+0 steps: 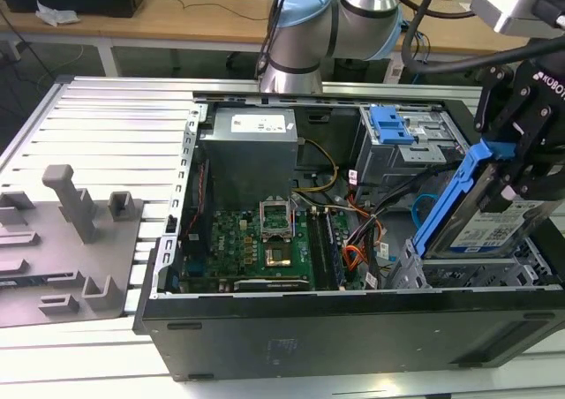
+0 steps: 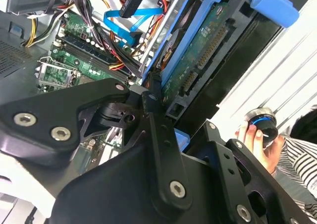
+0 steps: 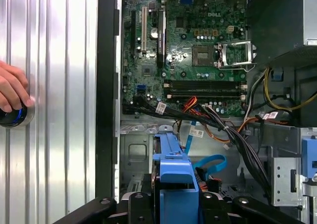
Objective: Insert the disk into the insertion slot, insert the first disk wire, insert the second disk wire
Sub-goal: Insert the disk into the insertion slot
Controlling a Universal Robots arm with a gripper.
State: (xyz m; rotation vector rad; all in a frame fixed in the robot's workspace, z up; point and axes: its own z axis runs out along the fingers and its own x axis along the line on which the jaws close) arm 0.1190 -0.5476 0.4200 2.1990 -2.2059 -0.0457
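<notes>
My gripper is part open around the disk, a drive in a blue carrier. The disk hangs tilted over the near corner of the open computer case at the exterior view's right, its lower end dipping toward the insertion slot, a low bay of grey perforated metal. In the second wrist view the disk's green underside and its connectors face the camera, between black fingers. A loose blue flat cable and a bundle of black and orange wires lie beside the slot.
A taller grey bay with a blue latch stands behind the slot. The motherboard and power supply fill the rest of the case. A person's hand rests on a round knob on the ribbed table. A grey fixture lies at the exterior view's left.
</notes>
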